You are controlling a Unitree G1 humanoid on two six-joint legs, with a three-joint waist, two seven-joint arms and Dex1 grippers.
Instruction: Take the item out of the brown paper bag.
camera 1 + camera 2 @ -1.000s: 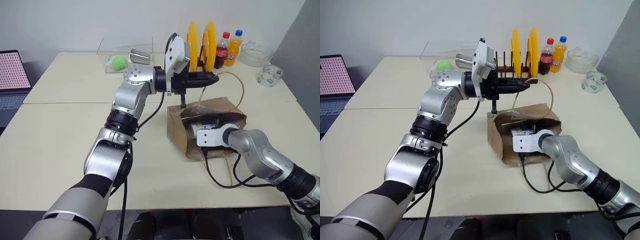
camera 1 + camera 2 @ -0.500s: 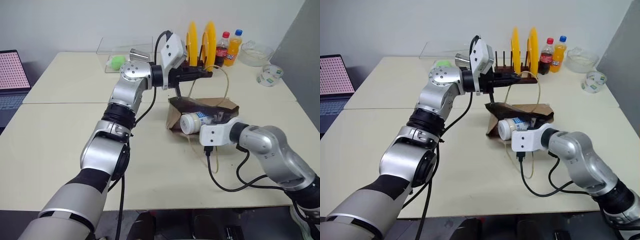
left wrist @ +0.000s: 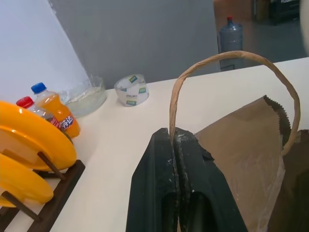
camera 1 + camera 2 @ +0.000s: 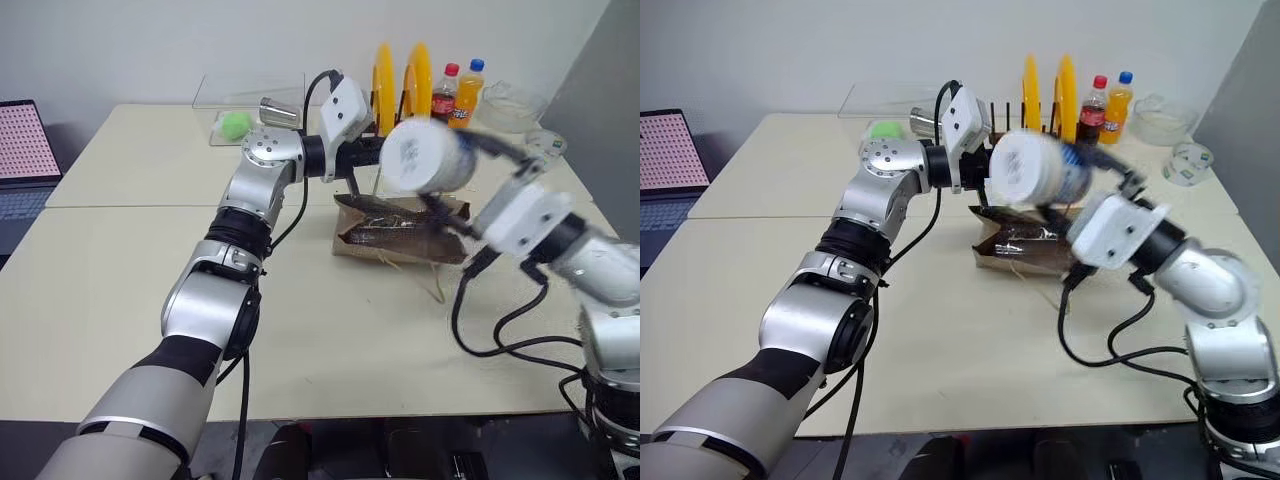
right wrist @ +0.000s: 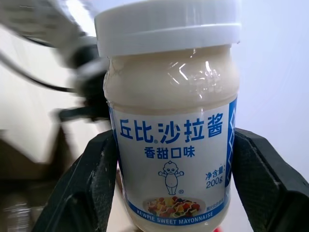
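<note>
Salad dressing bottle [image 5: 173, 145] was held clear above brown paper bag [image 4: 400, 232] by right gripper [image 5: 171, 169], clamped mid-label; smooth rigid plastic, prob. slippery. Bag's cord handle [image 3: 227, 63] was pinched in closed left gripper [image 3: 175, 145].

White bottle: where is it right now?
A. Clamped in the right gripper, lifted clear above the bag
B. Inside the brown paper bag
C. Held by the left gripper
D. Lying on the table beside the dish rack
A. The right gripper clamps the white bottle on both sides, raised above the brown paper bag, which lies on the table.
</note>
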